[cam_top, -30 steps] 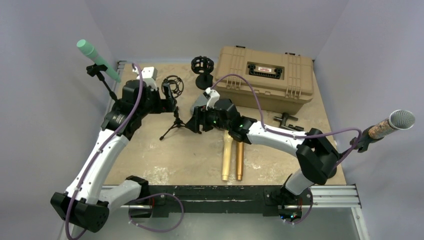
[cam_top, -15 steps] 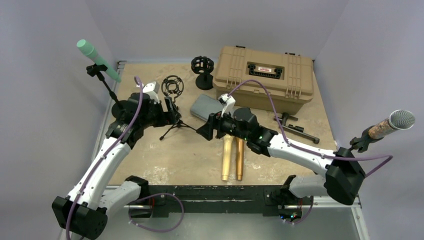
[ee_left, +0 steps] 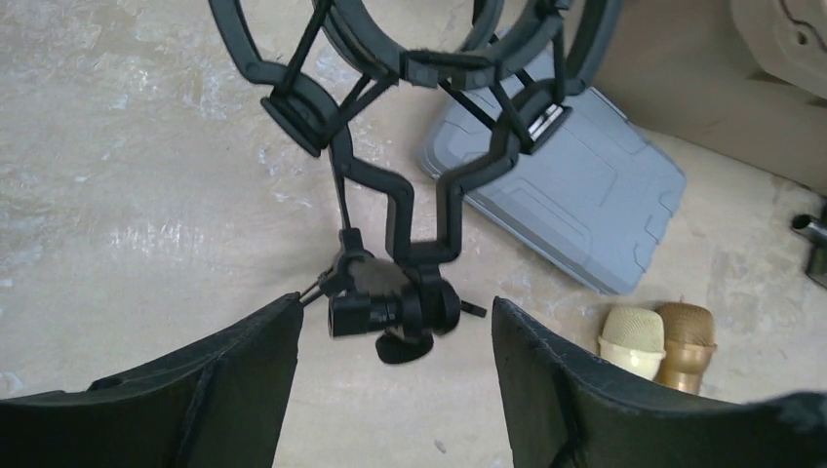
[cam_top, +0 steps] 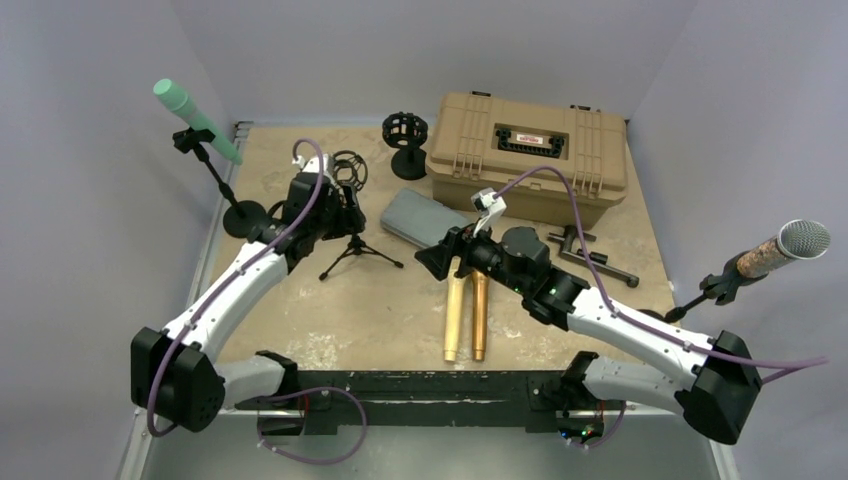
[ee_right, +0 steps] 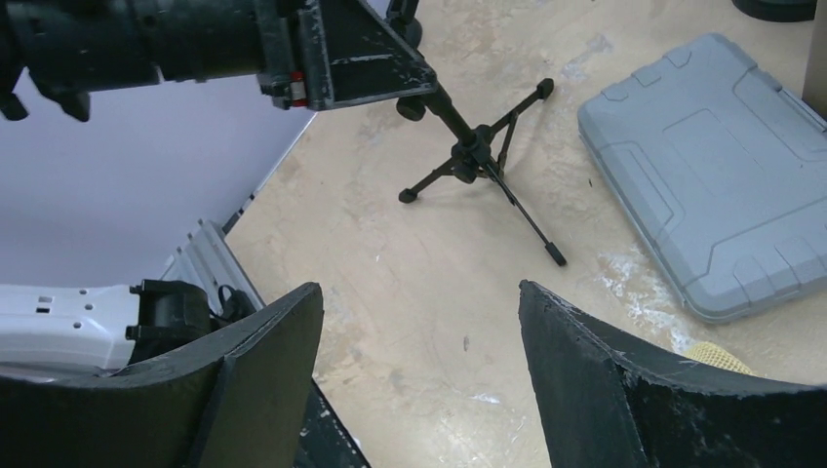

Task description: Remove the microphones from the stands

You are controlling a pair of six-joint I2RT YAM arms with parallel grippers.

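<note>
Left gripper [ee_left: 395,317]: fingers apart, straddling the swivel joint of the tripod stand [cam_top: 355,250], whose cradle [ee_left: 439,66] is empty. Right gripper [ee_right: 419,292]: fingers apart, holding nothing. Four microphones: green microphone [cam_top: 195,120] clipped at 10 o'clock, silver-headed microphone [cam_top: 785,247] clipped at 3 o'clock, two loose microphones [cam_top: 455,315] at 6 o'clock. Judged rigid, fairly heavy, smooth-barrelled, mesh head dentable; grip mid-barrel. One tan case [cam_top: 530,150], one grey case [cam_top: 420,215].

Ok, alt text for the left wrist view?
The open left hand hovers above a black shock-mount stand. A grey case lies to the right, with two microphone heads, cream and gold, at lower right.
</note>
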